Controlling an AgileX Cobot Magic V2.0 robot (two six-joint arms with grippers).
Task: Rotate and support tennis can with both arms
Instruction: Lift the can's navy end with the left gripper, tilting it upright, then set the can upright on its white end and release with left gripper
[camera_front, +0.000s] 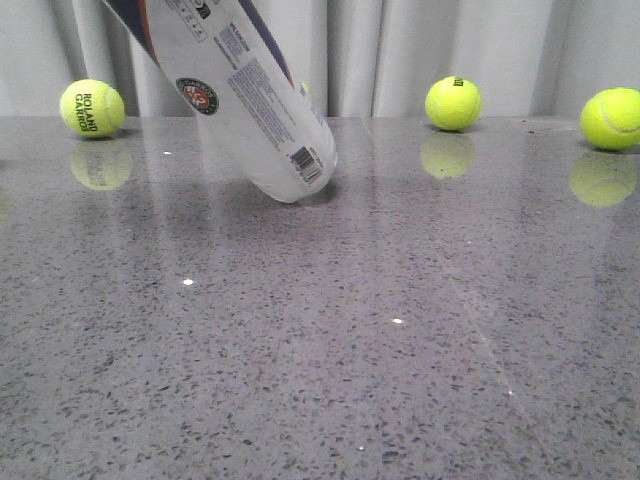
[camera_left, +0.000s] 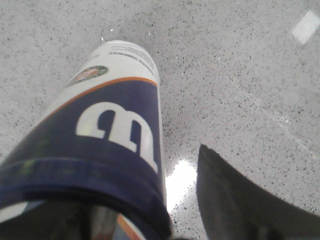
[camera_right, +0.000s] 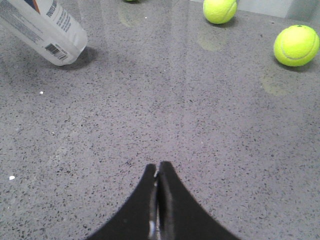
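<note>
The tennis can (camera_front: 250, 110) leans at about 45 degrees, its top running out of the front view at the upper left. Its barcode end rests on the table (camera_front: 330, 350). In the left wrist view the can (camera_left: 110, 125) fills my left gripper (camera_left: 125, 170), its navy rim close to the camera. One black finger (camera_left: 235, 200) shows beside the can with a sliver of table between them. The other finger is a dark blur inside the can's rim. My right gripper (camera_right: 157, 165) is shut and empty, low over the table, far from the can's end (camera_right: 50, 35).
Yellow-green tennis balls lie along the back of the table: one at the left (camera_front: 92, 108), one right of middle (camera_front: 453, 103), one at the far right (camera_front: 611, 118). Two of them show in the right wrist view (camera_right: 220, 10) (camera_right: 296, 45). A curtain hangs behind.
</note>
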